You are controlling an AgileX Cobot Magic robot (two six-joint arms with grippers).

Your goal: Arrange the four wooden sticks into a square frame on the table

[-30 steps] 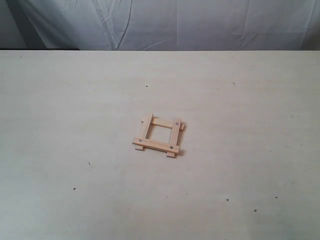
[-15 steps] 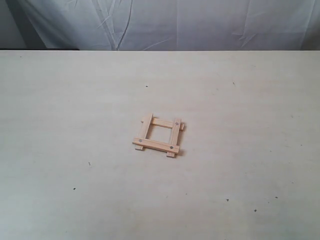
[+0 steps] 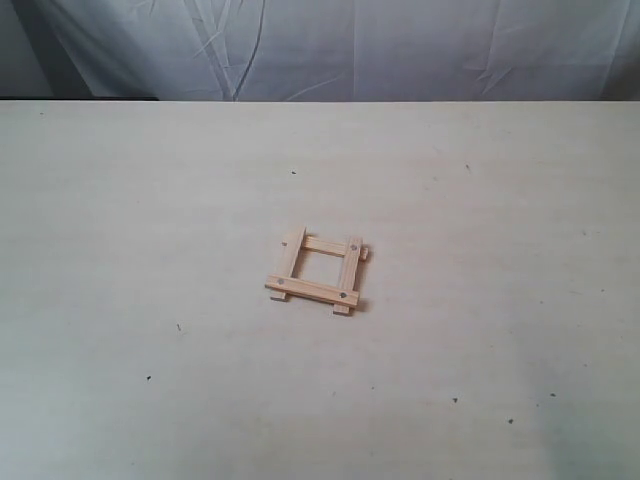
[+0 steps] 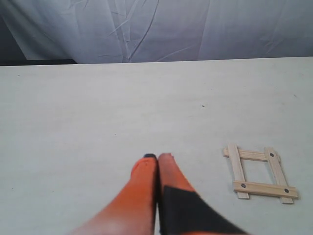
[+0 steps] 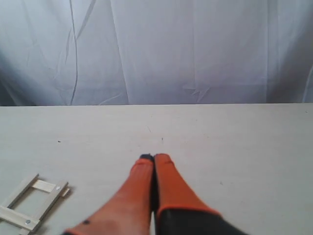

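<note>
A creased pale grey cloth backdrop hangs at the rear.

Wrinkled pale cloth backdrop behind a speckled beige table.
The cloth hangs in soft folds along the table's far edge. A dark gap shows at its left end in the exterior view. The light is soft and even.

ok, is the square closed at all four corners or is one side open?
Closed: the square frame overlaps at all four corners, ends poking out, and lies flat on the table.
</note>
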